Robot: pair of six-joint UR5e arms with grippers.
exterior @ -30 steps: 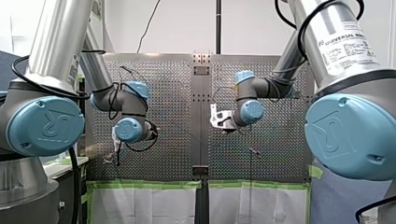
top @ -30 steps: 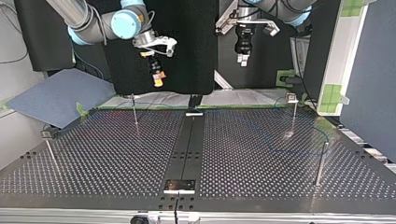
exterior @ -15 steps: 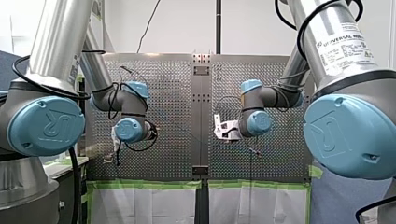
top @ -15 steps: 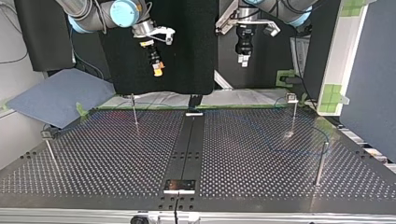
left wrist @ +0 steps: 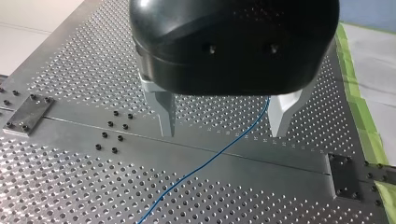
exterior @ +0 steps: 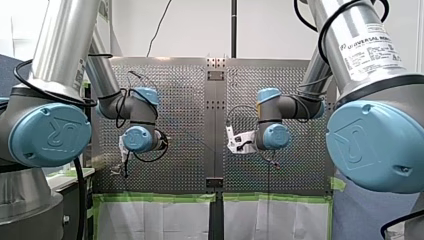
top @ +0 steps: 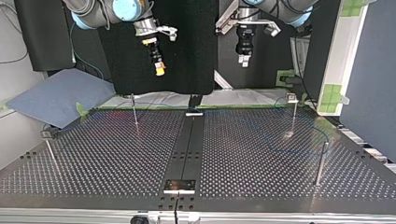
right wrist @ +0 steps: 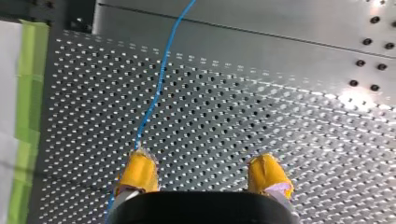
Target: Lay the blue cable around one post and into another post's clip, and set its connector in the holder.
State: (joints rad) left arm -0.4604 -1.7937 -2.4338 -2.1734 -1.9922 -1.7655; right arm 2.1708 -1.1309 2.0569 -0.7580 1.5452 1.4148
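My left gripper (left wrist: 224,134) hangs released. Its two bare metal fingers (left wrist: 166,114), blunt wedges under a rounded black housing, stand wide apart and hold nothing. Below that gap, down on the table (left wrist: 70,186), the blue cable (left wrist: 204,163) lies free. It is a thin, smooth strand running on a slant across the plain metal strip (left wrist: 261,163) between the two perforated sheets. A small screwed plate (left wrist: 27,115) sits at one end of the strip and a dark plate (left wrist: 344,175) at the other, both apart from the cable. Green tape (left wrist: 362,126) edges the sheet beyond.

My right gripper (right wrist: 203,170) is likewise spread and grips nothing; its yellow pads (right wrist: 137,172) are rough at the tips. Under it the cable runs from just beside one pad almost straight ahead, over the shiny dotted sheet onto the plain strip.

In the top view both grippers hang high above the table's far edge, well apart from the cable. There the cable shows faintly as a curve at the view's right, near the nearer post (top: 320,164) and the farther post (top: 293,115), both thin upright rods. I cannot tell whether it passes around either. A blue-grey mat (top: 56,95) lies off the table at that view's left.
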